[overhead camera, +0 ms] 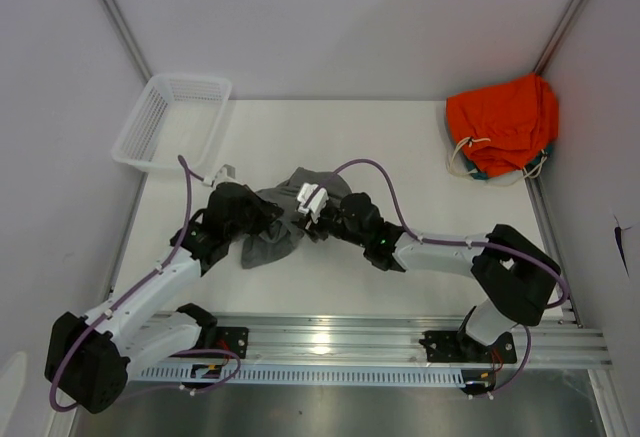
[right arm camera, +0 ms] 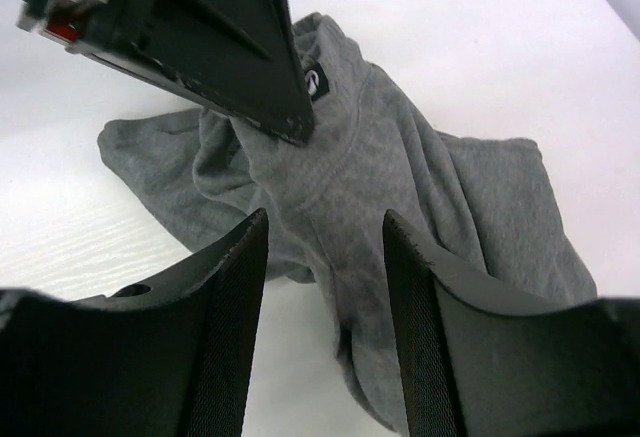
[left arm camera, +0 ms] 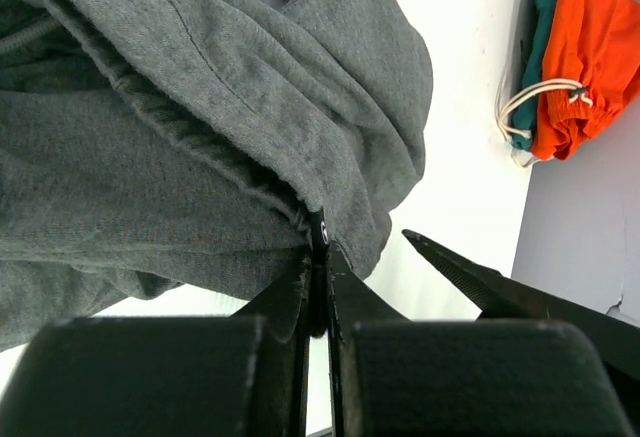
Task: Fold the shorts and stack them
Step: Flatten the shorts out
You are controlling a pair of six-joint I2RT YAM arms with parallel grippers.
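While left claw (left arm camera: 318, 269) pinches shorts (left arm camera: 200, 107) hem, right claw (right arm camera: 325, 222) spread astride raised fold; white table (overhead camera: 400, 147) visible beyond.

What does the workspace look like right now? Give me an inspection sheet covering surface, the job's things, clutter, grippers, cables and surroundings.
Surface: white table, no marks seen.
Job's things: grey shorts bunched mid-table, not folded.
Clutter: orange garment with white drawstring lying on a teal garment, far right corner; white basket, far left corner, looks empty.
Grippers: left gripper shut on the shorts' hem at the dark tag; right gripper open, jaws astride a ridge of the fabric.
Cables: purple cables loop above both arms, no snag seen.
Surroundings: white walls; metal rail at the near edge.
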